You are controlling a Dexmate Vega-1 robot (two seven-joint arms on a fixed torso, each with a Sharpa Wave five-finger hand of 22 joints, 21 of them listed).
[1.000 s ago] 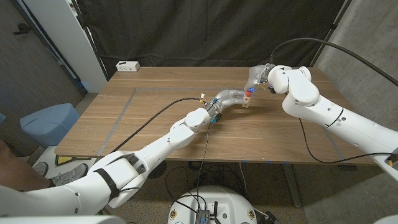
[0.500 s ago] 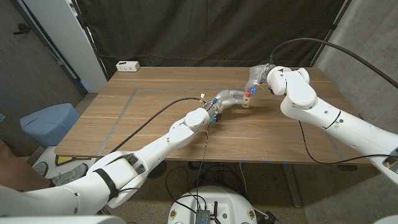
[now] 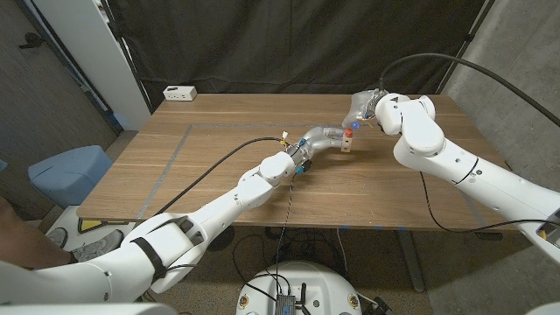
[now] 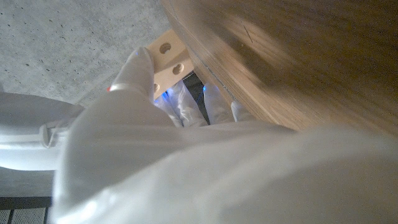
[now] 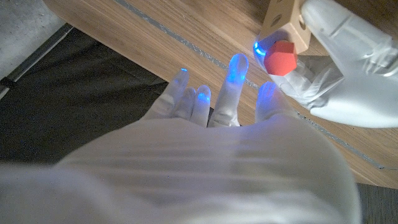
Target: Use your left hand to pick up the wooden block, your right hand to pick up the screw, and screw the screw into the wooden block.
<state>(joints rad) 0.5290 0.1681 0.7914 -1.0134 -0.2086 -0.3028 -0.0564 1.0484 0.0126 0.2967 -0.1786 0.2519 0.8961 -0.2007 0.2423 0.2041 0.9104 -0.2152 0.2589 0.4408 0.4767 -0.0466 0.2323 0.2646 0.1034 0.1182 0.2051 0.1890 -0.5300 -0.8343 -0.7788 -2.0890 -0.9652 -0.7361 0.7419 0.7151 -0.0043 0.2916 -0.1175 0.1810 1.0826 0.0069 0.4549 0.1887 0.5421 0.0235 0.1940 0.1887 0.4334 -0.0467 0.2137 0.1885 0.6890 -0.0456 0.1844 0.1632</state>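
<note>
My left hand (image 3: 322,138) holds the small wooden block (image 3: 346,146) upright at the table's far middle. The block (image 4: 166,55) is pale, with round holes in its face, and my left fingers (image 4: 134,67) wrap one side. A red hex-headed screw (image 5: 283,57) sits in the block (image 5: 285,17), and in the head view the screw (image 3: 348,133) shows at the block's top. My right hand (image 3: 362,109) reaches in from behind it. Blue-lit fingertips (image 5: 267,92) lie near the screw head, while the other fingers spread away. My left hand (image 5: 348,68) grips the block's left side.
A white power strip (image 3: 179,92) lies at the table's far left corner. A black cable (image 3: 219,159) runs over the wooden table (image 3: 219,131) along my left arm. Grey tape lines mark the tabletop. A blue bin (image 3: 66,171) stands off the left edge.
My right forearm and wrist have shifted slightly leftward at the screw. The left hand and the block have stayed where they were.
</note>
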